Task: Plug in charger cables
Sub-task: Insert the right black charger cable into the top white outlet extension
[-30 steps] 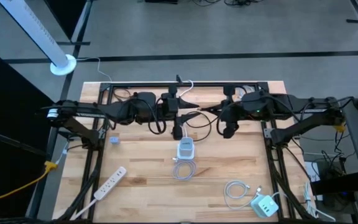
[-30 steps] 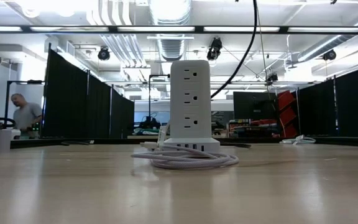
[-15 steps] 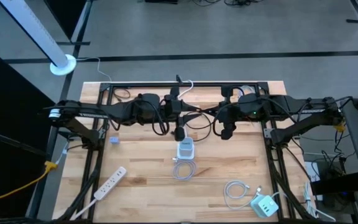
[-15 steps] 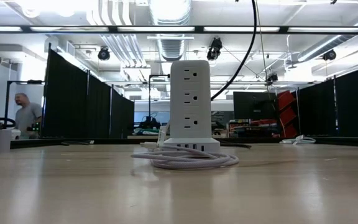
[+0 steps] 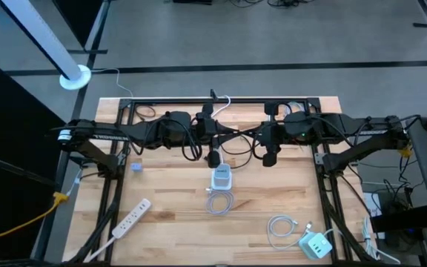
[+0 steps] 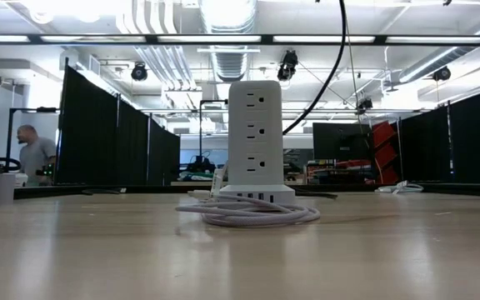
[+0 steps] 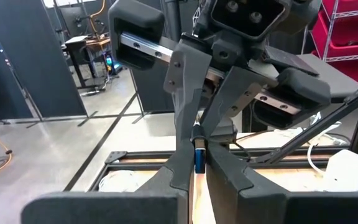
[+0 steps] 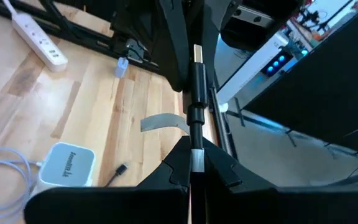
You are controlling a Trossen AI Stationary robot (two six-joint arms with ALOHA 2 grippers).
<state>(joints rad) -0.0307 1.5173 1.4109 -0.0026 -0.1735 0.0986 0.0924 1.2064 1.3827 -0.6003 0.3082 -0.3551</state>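
Observation:
Both arms meet high above the table's far middle. My right gripper (image 8: 194, 163) (image 5: 252, 134) is shut on a black charger cable's plug (image 8: 195, 93), whose metal tip (image 8: 196, 53) points at my left gripper. My left gripper (image 7: 197, 163) (image 5: 236, 135) is shut on the plug's blue-lined end (image 7: 199, 159). How the rest of this cable runs does not show. A white charger cable (image 5: 219, 202) (image 6: 252, 215) lies coiled on the table against the white tower block (image 5: 221, 178) (image 6: 261, 137). My left gripper pinches the plug's blue-lined free end (image 7: 199, 160) between its two fingertips, coming level from the table's left. The plug is clear of the table, in line with both grippers. My right gripper pinches the black plug at its rear, by a silver band (image 8: 194, 159), between its two fingers. It comes from the table's right, slanting a little down, with the fingers along the plug. The plug sticks out ahead of the fingertips, clear of the table.
A white power strip (image 5: 130, 217) lies near the front left. Another white cable coil (image 5: 280, 230) and a small cube charger (image 5: 315, 245) sit at the front right. A small blue-grey piece (image 5: 136, 167) lies on the left. A person (image 6: 33, 154) stands beyond the table.
My left gripper's fingers have closed onto the plug's end that my right gripper holds out. My right gripper has rolled a little about its own line. Neither arm has moved from its place.

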